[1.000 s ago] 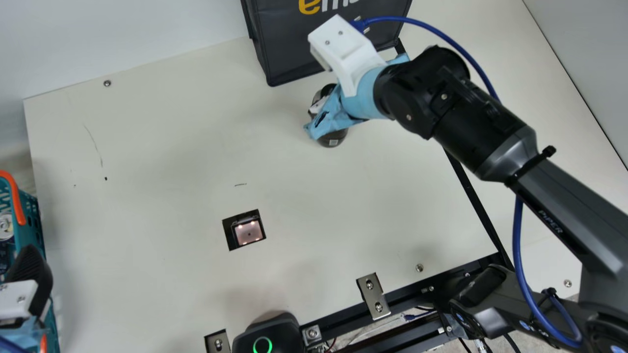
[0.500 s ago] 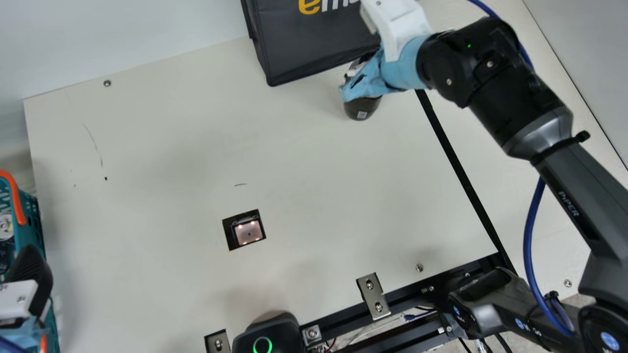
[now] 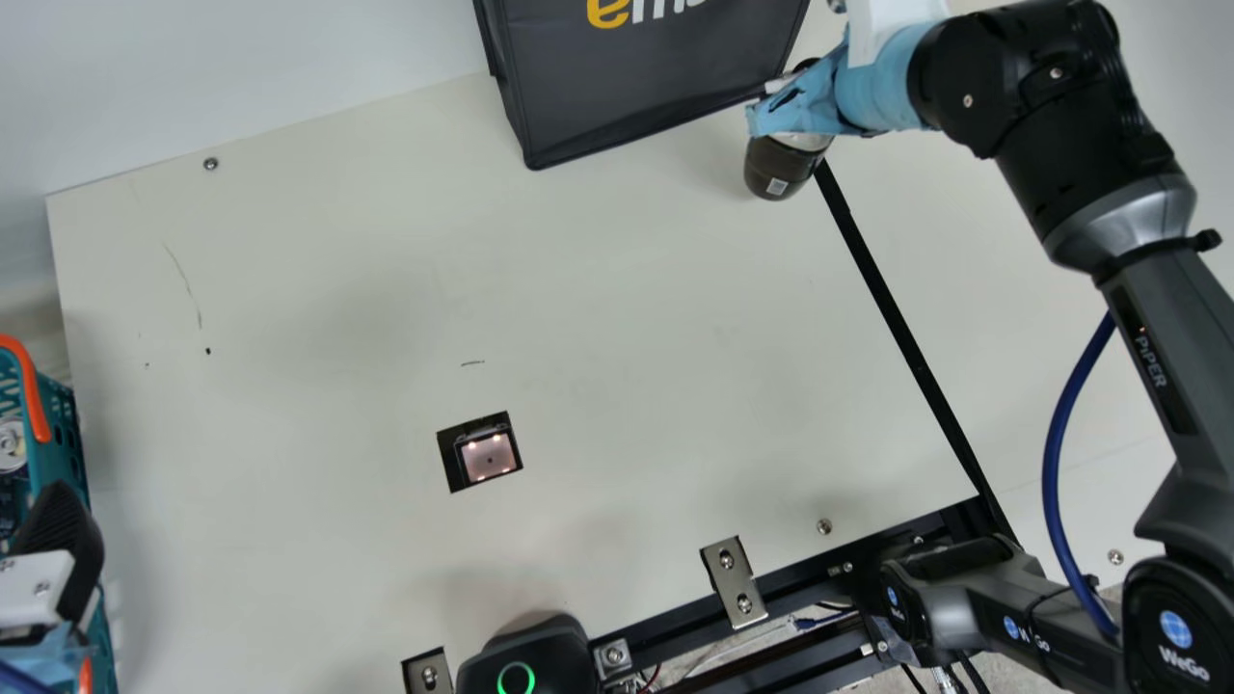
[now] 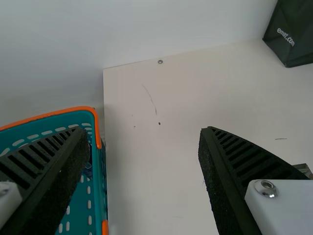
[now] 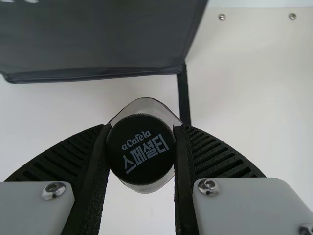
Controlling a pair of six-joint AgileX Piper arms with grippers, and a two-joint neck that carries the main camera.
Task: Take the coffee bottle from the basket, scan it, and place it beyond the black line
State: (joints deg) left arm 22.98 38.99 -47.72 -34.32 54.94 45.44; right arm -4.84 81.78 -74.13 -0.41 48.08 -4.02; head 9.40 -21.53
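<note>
Okay, we've got cream tabletop (image 3: 578, 318) below the right gripper (image 3: 788, 111), dark bag (image 3: 636, 92) just beside it, teal basket (image 3: 66, 434) beneath the wide-spread, empty left gripper (image 3: 64, 536); black line (image 3: 897, 318) near the right gripper, coffee bottle (image 3: 783, 172) clamped between its fingers.

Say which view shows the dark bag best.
The main view: it shows more of the bag, with large lettering. The left wrist view has a small part; the right wrist view, its front's lower part close up.
</note>
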